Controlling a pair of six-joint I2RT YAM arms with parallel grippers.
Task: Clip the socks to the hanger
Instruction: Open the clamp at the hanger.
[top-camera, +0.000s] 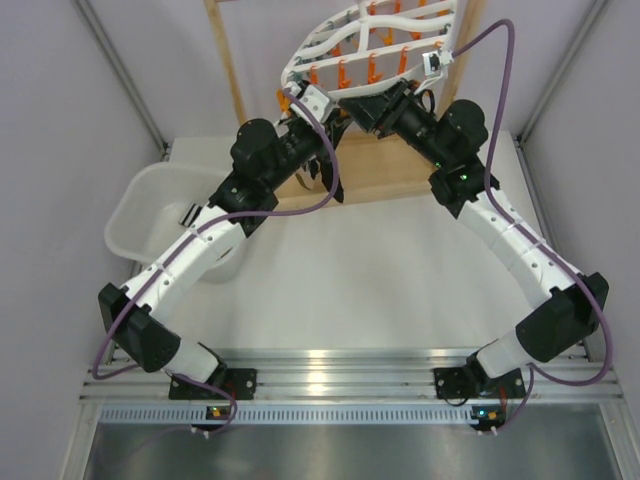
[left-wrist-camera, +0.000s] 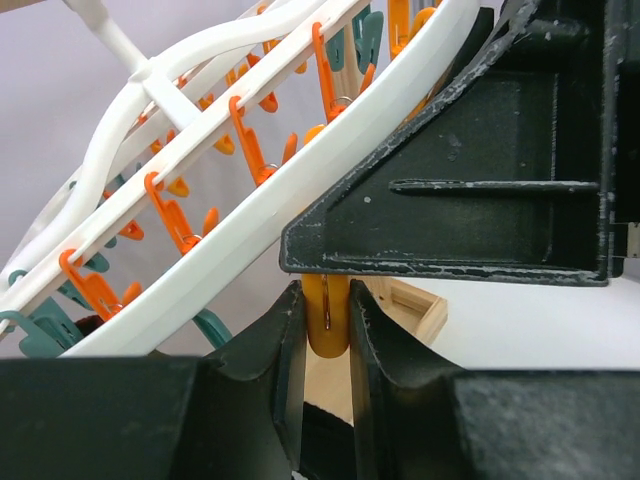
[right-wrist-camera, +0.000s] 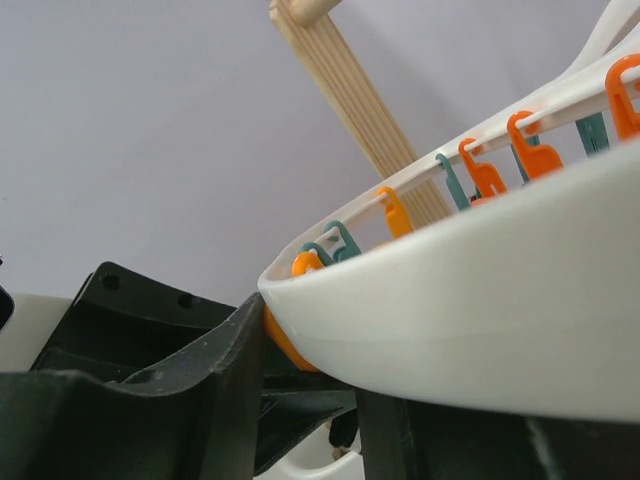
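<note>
1. Overhead, the hanger (left-wrist-camera: 250, 215) hangs tilted at the far end of the table (top-camera: 380, 290), in front of the wooden stand (right-wrist-camera: 350, 100). Both arms reach up to its near, lower rim.
2. Left gripper (left-wrist-camera: 326, 292): clenched on an orange peg (left-wrist-camera: 327, 330) that dangles just under the hanger's rim. One finger presses each side of the peg, which stands upright between them.
3. Below that peg, between the same fingers, sits a dark shape (left-wrist-camera: 320, 435). Cannot tell if it is a sock.
4. Right gripper (top-camera: 352, 105): meets the left one nose to nose under the rim, and its black body fills the upper right of the left wrist view.
5. Right wrist view: the white rim crosses directly over the fingers. The same orange peg (right-wrist-camera: 285, 340) shows beside the left finger (right-wrist-camera: 215, 370). This claw is opening.
6. More orange and teal pegs hang in rows along the lattice bars, apart from both claws.
7. White tub (top-camera: 150, 210) sits on the table's left, beside the left arm.
</note>
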